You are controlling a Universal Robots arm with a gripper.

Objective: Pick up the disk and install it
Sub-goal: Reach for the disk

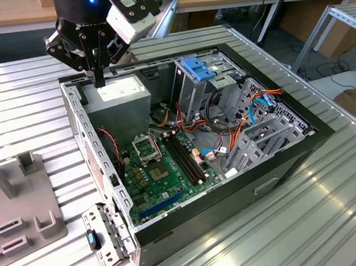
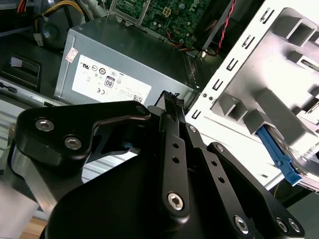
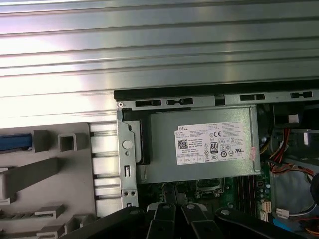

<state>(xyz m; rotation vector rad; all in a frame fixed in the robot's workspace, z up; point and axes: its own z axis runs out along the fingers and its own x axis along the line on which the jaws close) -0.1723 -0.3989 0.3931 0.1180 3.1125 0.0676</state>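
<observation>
Gripper (image 1: 99,76) fingers pressed together, nothing held. It hangs just above the power supply (image 3: 199,144) in a corner of the case (image 1: 280,171). Beside the case, on the grey fixture (image 3: 55,179), sits the disk (image 3: 14,142), a bright blue frame edge with its long axis crosswise to the case's side wall. The second wrist view shows that blue edge slanting under a fixture rib, the rest hidden.

Gripper (image 1: 100,82), fingers pressed together, hangs just above grey power supply (image 1: 123,97) in open computer case (image 1: 280,174). Blue ribbed bracket (image 1: 197,67) tops drive cage. Grey fixture (image 1: 24,213) on slatted table (image 1: 333,219), exterior view's left.
</observation>
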